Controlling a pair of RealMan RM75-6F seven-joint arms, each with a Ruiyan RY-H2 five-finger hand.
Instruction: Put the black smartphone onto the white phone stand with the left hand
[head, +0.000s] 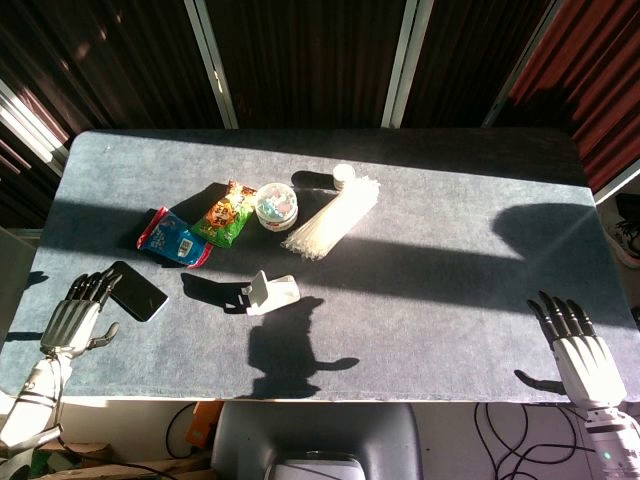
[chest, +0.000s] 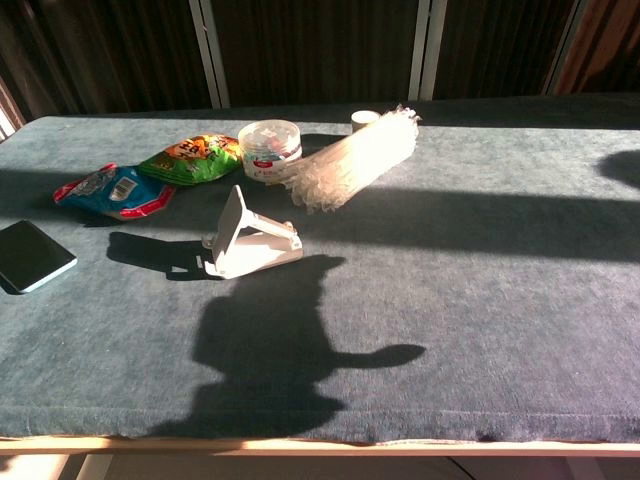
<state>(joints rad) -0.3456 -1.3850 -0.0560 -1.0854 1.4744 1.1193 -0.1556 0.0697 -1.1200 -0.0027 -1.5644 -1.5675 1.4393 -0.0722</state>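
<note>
The black smartphone (head: 138, 291) (chest: 30, 255) lies flat on the grey table near its left front part. The white phone stand (head: 269, 293) (chest: 245, 240) stands near the table's middle, its back plate tilted up. My left hand (head: 78, 315) is over the table's left front edge, fingers straight and apart, fingertips close to the phone's near left corner; I cannot tell whether they touch it. My right hand (head: 571, 348) hovers open at the front right edge, far from both. Neither hand shows in the chest view.
Behind the phone lie a blue snack bag (head: 172, 238) and a green snack bag (head: 228, 214). A round tub (head: 276, 206), a small white cap (head: 344, 175) and a bundle of clear plastic (head: 332, 219) sit further back. The table (head: 450, 300) is partly in shadow.
</note>
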